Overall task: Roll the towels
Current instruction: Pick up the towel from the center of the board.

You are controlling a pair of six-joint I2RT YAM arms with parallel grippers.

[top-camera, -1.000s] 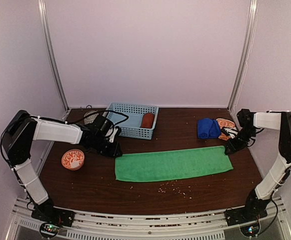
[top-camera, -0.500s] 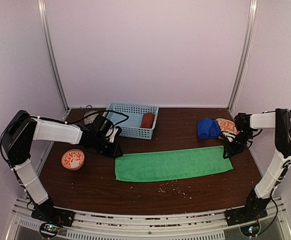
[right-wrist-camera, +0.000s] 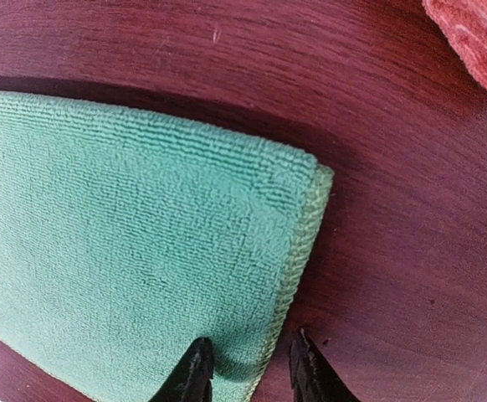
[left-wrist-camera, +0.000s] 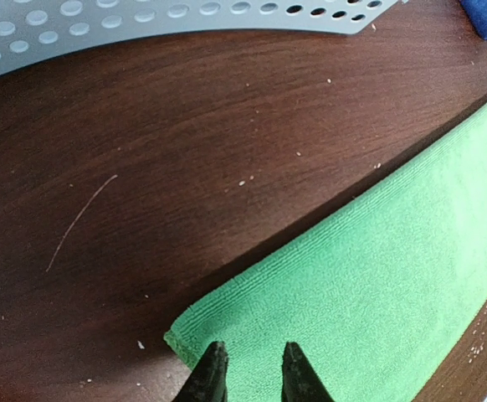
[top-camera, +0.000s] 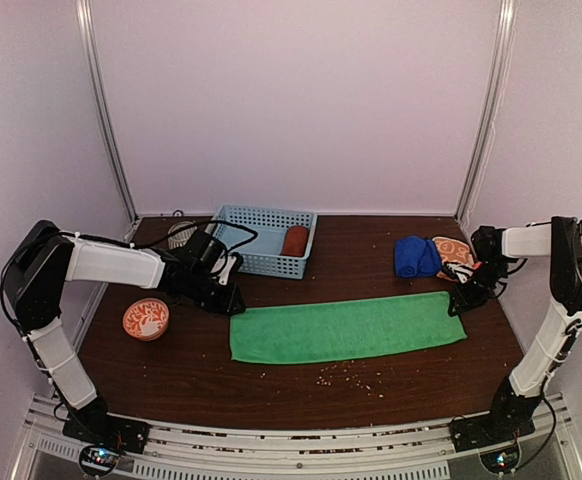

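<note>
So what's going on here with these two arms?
The two arms are working on the green towel, which lies flat. The left gripper sits at its left end and the right gripper at its right end, each poised at the edge; no rolling has begun. A rust-red roll is in the basket; a blue towel lies far right.

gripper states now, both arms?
Left gripper: jaws narrowly apart at green towel corner; grip cannot be told.
Right gripper: jaws narrowly apart astride its end hem; grip cannot be told.

Spread towel on the table, centre.
Behind its left end, a basket holds a rolled towel; a bowl sits further left; a bunched towel and an outer towel lie side by side behind its right end.
</note>
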